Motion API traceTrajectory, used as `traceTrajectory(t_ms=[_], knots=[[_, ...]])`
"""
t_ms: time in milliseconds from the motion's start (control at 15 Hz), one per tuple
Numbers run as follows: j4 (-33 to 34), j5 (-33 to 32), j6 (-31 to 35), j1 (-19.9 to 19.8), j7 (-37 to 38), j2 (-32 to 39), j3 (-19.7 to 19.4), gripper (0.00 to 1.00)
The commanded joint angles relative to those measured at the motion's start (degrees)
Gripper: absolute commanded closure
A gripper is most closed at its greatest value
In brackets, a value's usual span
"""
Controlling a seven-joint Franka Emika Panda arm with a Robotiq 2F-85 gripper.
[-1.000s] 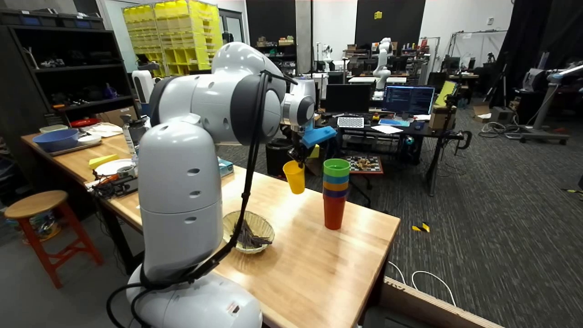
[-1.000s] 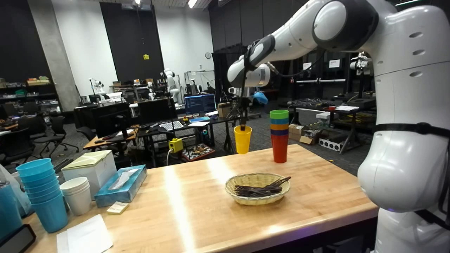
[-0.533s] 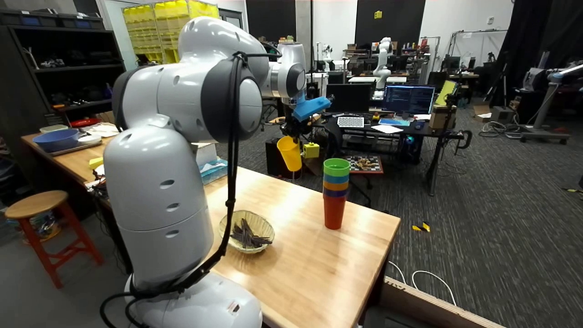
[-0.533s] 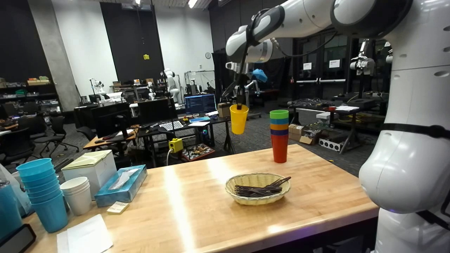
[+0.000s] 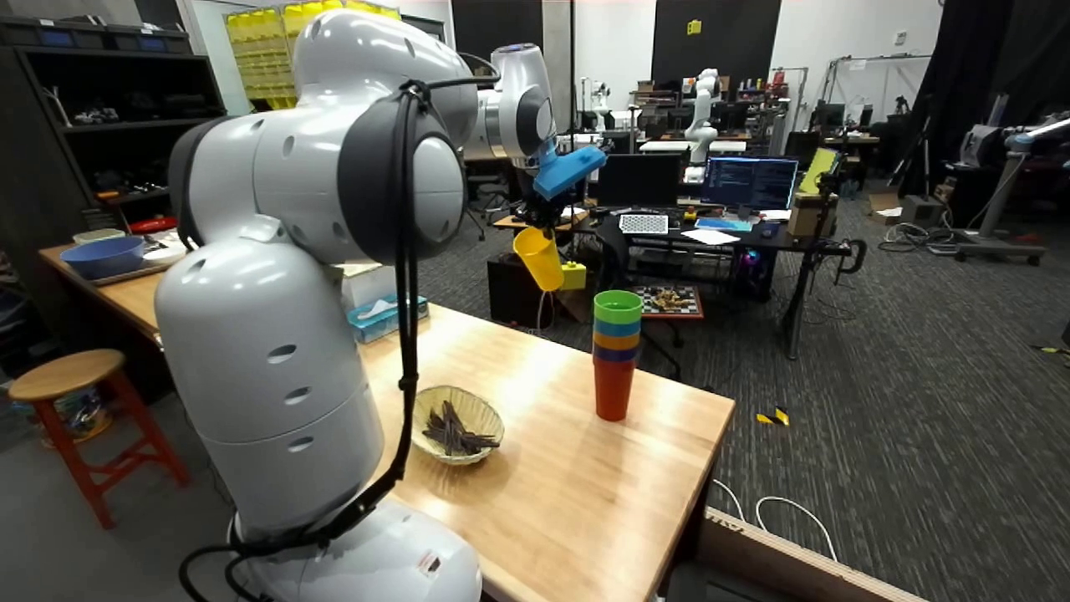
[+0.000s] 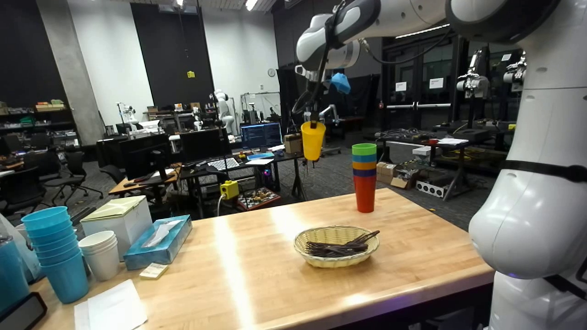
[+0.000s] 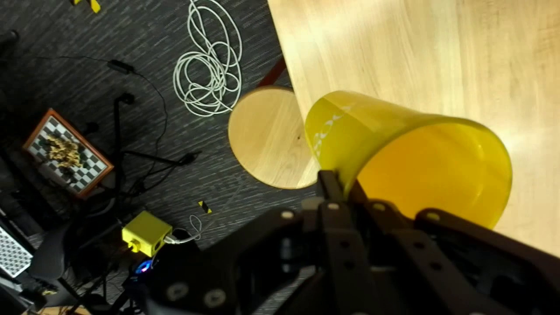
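In an exterior view, the yellow cup [image 5: 540, 263] hangs above the counter [image 5: 577, 493], higher and more tilted than a second earlier, its base toward 5 o'clock; the stack of cups [image 5: 617, 351], near 5 o'clock from it, is unmoved. The arm [image 5: 276, 334] has swung toward 9 o'clock, exposing more of the tissue box [image 5: 372, 323], which a cable [image 5: 408, 293] crosses. In an exterior view, the cup has likewise risen, the stack at 4 o'clock and the wicker basket [image 6: 337, 262] near 6 o'clock; its dark utensils [image 6: 330, 250] overlap too closely to count, the arm is cropped at 12 o'clock, and the fingers [image 6: 314, 118] are hard to resolve. In the wrist view, the cup's mouth faces 4 o'clock; the fingers, entering from 6 o'clock, are nearly together, pinching its wall at the rim. The cup and counter partly hide a round stool [image 7: 267, 135].
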Motion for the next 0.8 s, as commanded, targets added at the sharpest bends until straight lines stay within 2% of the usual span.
traceTrajectory(t_ms=[0, 400, 733], knots=[[-2.3, -3.0, 5.5, -0.4, 3.9, -2.7, -0.9, 0.99], [-5.2, -5.3, 11.0, -0.8, 10.8, -6.4, -1.7, 0.99], [-7.3, -10.7, 10.5, -1.5, 19.2, -10.5, -2.1, 0.99]])
